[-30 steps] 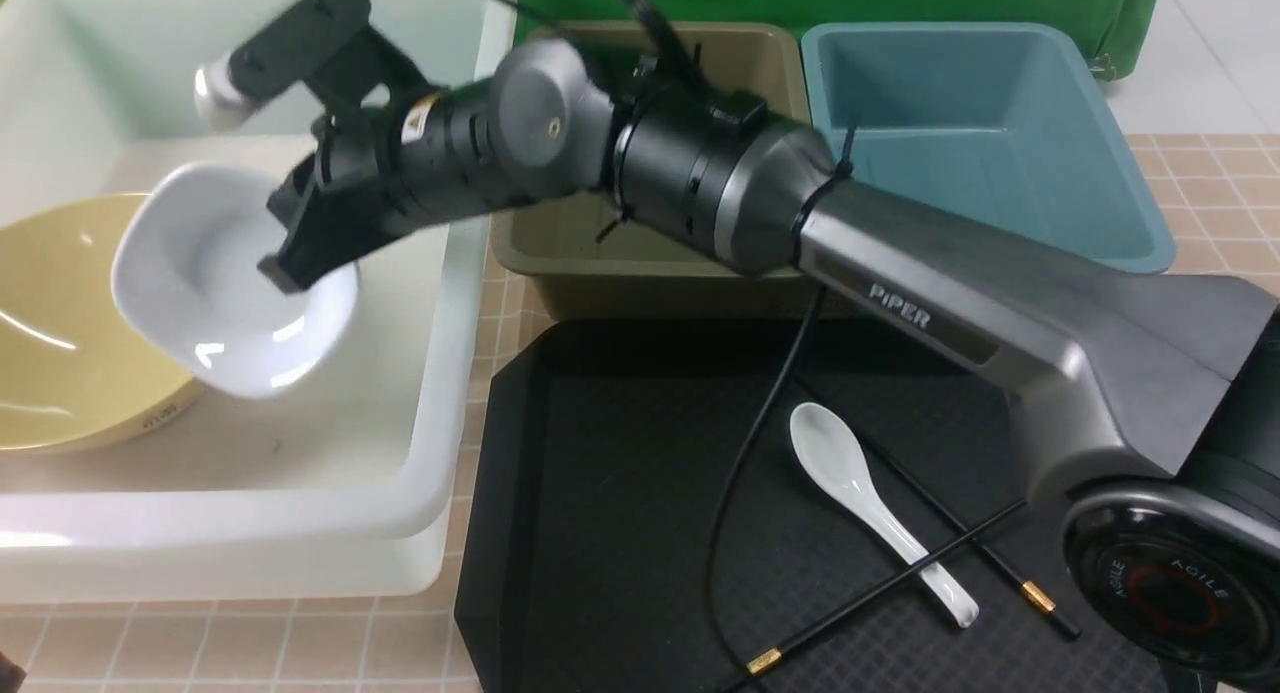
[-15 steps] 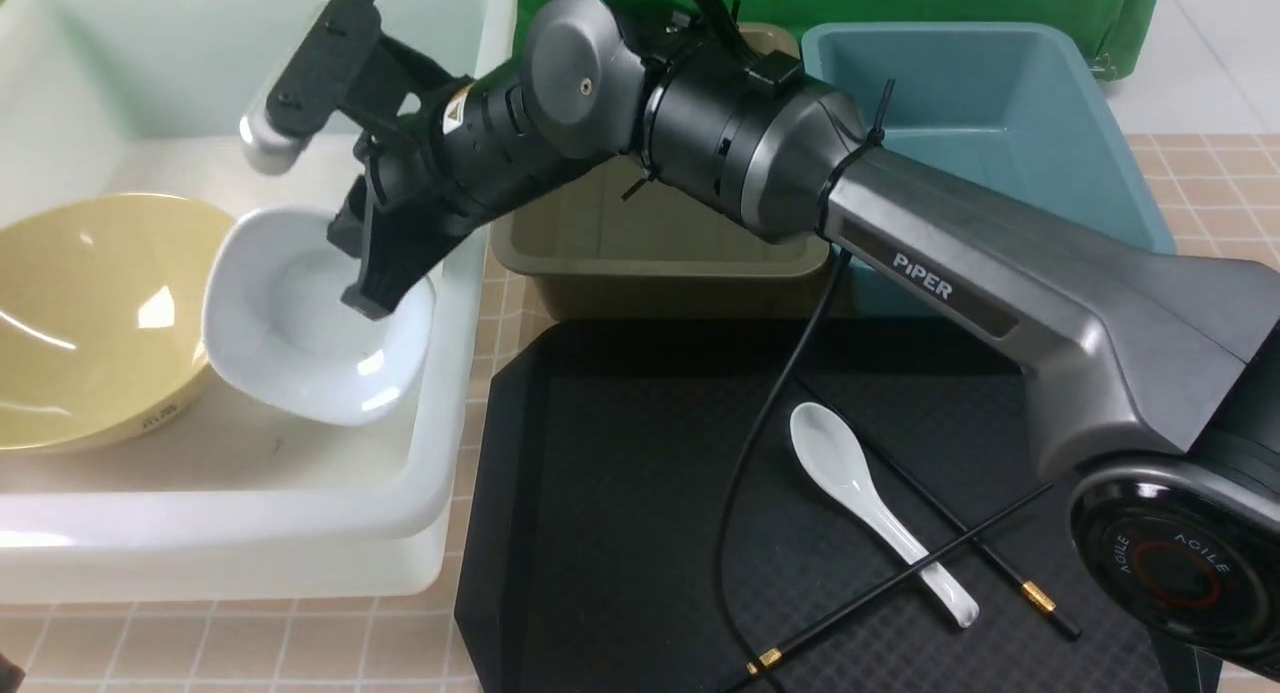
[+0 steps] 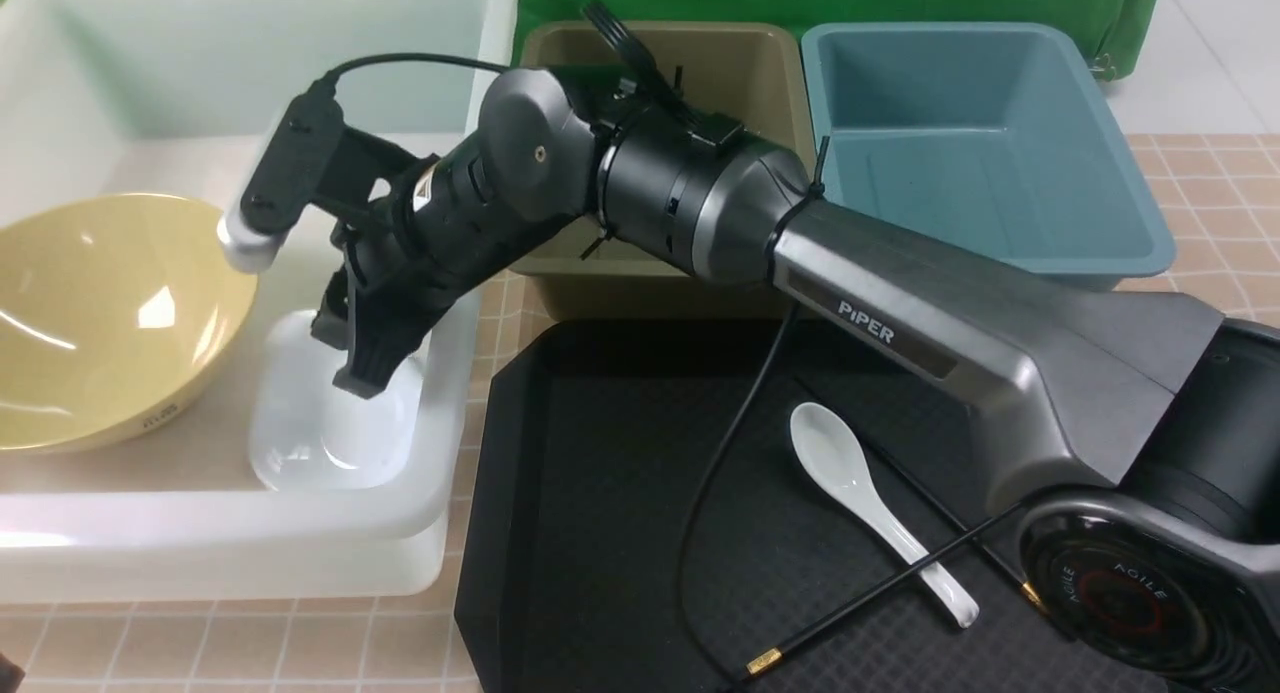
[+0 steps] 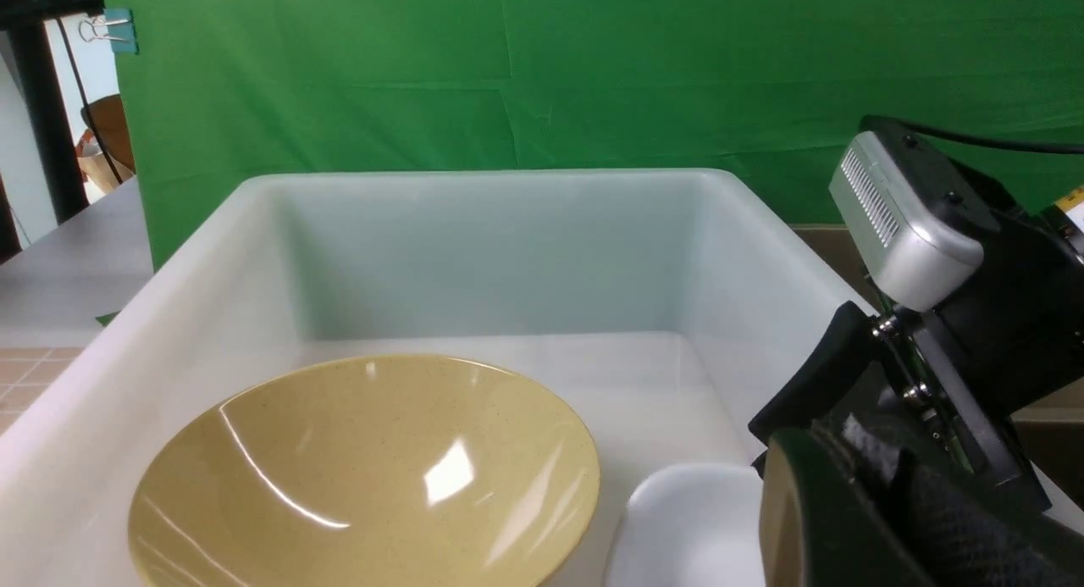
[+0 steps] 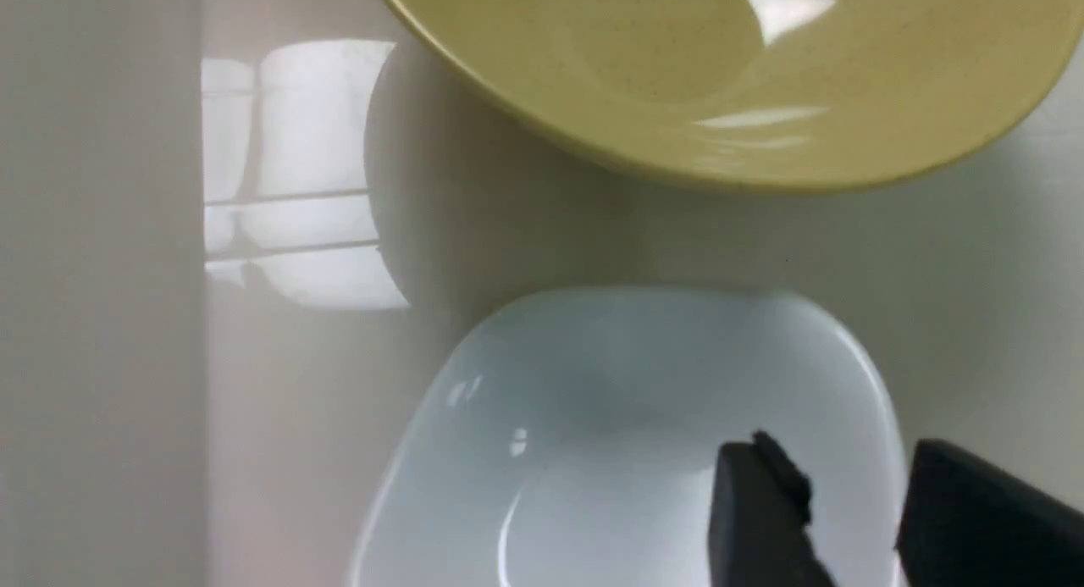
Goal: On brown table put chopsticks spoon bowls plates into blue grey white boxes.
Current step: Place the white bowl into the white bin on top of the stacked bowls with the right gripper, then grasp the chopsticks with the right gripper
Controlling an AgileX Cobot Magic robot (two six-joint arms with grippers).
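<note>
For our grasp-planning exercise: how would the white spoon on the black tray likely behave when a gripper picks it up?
The white spoon looks glazed and glossy, so probably slippery and rigid, likely breakable if dropped. A black chopstick crosses its handle and may shift with it.

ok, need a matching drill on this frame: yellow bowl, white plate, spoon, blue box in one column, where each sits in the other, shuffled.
Things
1. yellow bowl
2. white plate
3. spoon
4. blue box

Places
A. on the black tray
B. far right, beside the tan box
C. in the white box, right part, at the right pincer
D. in the white box, left part

Pairs: 1-D, 2-C, 3-A, 4-B
</note>
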